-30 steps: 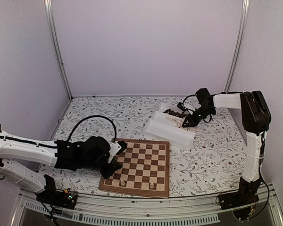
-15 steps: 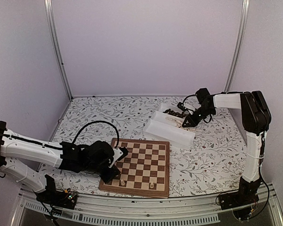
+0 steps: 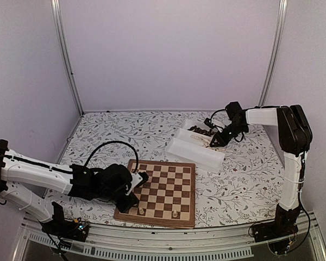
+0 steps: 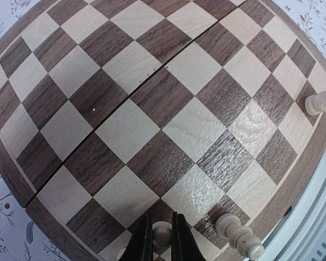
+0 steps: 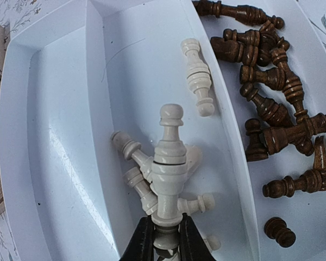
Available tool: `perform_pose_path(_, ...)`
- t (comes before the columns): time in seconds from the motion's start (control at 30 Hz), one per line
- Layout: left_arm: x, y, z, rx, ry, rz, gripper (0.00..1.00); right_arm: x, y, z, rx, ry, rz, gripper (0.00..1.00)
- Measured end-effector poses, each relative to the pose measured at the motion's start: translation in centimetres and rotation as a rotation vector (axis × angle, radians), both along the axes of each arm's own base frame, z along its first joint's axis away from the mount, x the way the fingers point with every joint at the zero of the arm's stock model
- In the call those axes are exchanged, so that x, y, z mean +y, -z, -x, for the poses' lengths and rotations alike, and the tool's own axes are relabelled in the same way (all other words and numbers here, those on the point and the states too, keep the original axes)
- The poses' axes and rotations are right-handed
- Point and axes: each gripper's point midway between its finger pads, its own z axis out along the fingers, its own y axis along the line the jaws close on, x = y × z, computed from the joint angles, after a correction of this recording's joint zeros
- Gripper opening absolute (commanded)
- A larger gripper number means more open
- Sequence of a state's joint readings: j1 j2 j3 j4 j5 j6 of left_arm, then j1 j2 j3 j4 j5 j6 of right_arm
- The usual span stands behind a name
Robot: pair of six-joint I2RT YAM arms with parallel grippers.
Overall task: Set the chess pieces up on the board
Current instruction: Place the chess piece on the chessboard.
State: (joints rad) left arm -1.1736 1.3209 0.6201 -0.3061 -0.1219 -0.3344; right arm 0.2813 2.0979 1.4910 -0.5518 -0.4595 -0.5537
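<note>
The board (image 3: 168, 185) lies at the table's front, its checkered squares filling the left wrist view (image 4: 152, 109). My left gripper (image 3: 129, 202) (image 4: 162, 239) hangs over the near-left corner, shut on a small pale chess piece (image 4: 162, 235) above a dark square. Beside it stands a pale pawn (image 4: 238, 235), and another pale piece (image 4: 321, 100) stands further along the same edge. My right gripper (image 3: 213, 142) (image 5: 165, 239) is over the white tray, shut on the base of a tall cream piece (image 5: 168, 163) lifted above loose cream pieces (image 5: 136, 163).
The white three-compartment tray (image 3: 198, 152) (image 5: 92, 81) sits behind the board at the right. One compartment holds cream pieces, such as a long one (image 5: 198, 76). Another holds several dark brown pieces (image 5: 271, 109). The left arm's cable (image 3: 106, 145) loops over the floral tablecloth.
The left arm has swung toward the board's near-left corner, carrying its pale piece lower and nearer the front edge. The right arm has stayed still over the tray.
</note>
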Motion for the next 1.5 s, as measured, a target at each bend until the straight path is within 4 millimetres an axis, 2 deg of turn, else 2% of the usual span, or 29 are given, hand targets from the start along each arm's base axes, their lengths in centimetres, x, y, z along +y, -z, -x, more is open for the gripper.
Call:
perform_pose_path(0.17, 0.0, 0.0, 0.1, 0.003, -0.001, 0.0, 0.18, 0.0, 0.0, 0.0, 0.0, 0.0, 0.0, 0.09)
perform_pose_path(0.4, 0.4, 0.4, 0.4, 0.007, -0.005, -0.027, 0.22, 0.0, 0.0, 0.0, 0.0, 0.0, 0.0, 0.09)
perform_pose_path(0.73, 0.7, 0.1, 0.1, -0.022, -0.016, -0.042, 0.36, 0.0, 0.0, 0.0, 0.0, 0.0, -0.001, 0.09)
perform_pose_path(0.83, 0.3, -1.4, -0.1, -0.049, -0.008, -0.002, 0.37, 0.0, 0.0, 0.0, 0.0, 0.0, -0.001, 0.09)
perform_pose_path(1.03, -1.6, -6.5, -1.0, -0.136, 0.011, 0.147, 0.39, 0.0, 0.0, 0.0, 0.0, -0.001, -0.001, 0.09)
perform_pose_path(1.13, -1.9, -7.9, -1.5, -0.164, -0.002, 0.181, 0.43, 0.0, 0.0, 0.0, 0.0, -0.001, -0.001, 0.09)
perform_pose_path(1.3, -1.6, -8.5, -3.7, -0.195, -0.091, 0.182, 0.5, 0.0, 0.0, 0.0, -0.001, -0.002, 0.0, 0.09)
perform_pose_path(1.37, -1.9, -9.3, -5.5, -0.21, -0.146, 0.203, 0.5, 0.0, 0.0, 0.0, -0.002, -0.003, 0.001, 0.09)
perform_pose_path(1.5, -3.8, -11.9, -10.6, -0.227, -0.26, 0.316, 0.5, 0.0, 0.0, 0.0, -0.004, -0.006, 0.002, 0.09)
